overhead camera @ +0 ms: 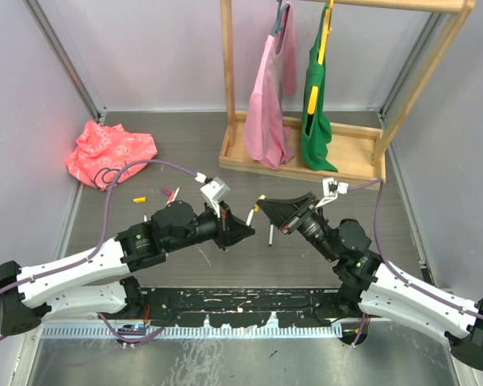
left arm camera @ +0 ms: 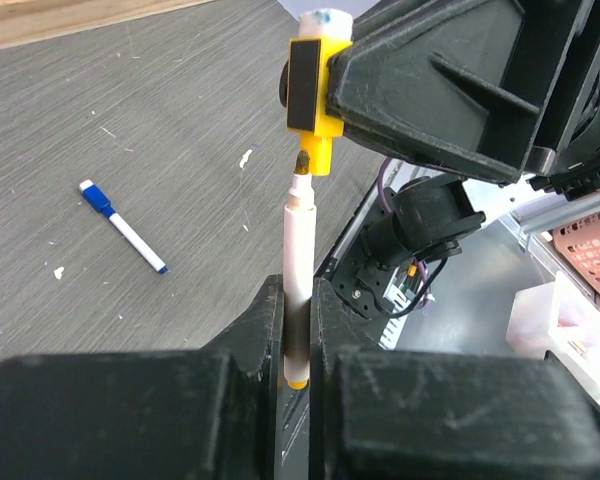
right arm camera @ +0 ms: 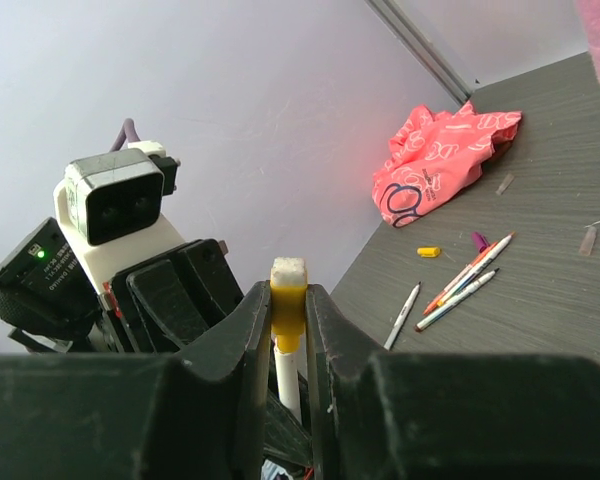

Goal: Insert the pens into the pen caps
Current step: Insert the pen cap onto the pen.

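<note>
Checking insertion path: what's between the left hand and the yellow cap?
Only the white pen that the left hand grips, its tip at the mouth of the yellow cap; the left wrist view shows it.

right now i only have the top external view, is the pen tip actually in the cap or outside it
observer: Not seated. The left wrist view shows the tip of the pen just meeting the mouth of the yellow cap, with nearly the whole white barrel showing.
operator: lined up or off to a side
observer: In that view the tip sits toward the left edge of the mouth. In the right wrist view the barrel and cap look roughly in line.
operator: grips ok
observer: The left gripper is shut on the lower barrel near its yellow end. The right gripper is shut on the cap's sides, and the cap's white top pokes out above it.
</note>
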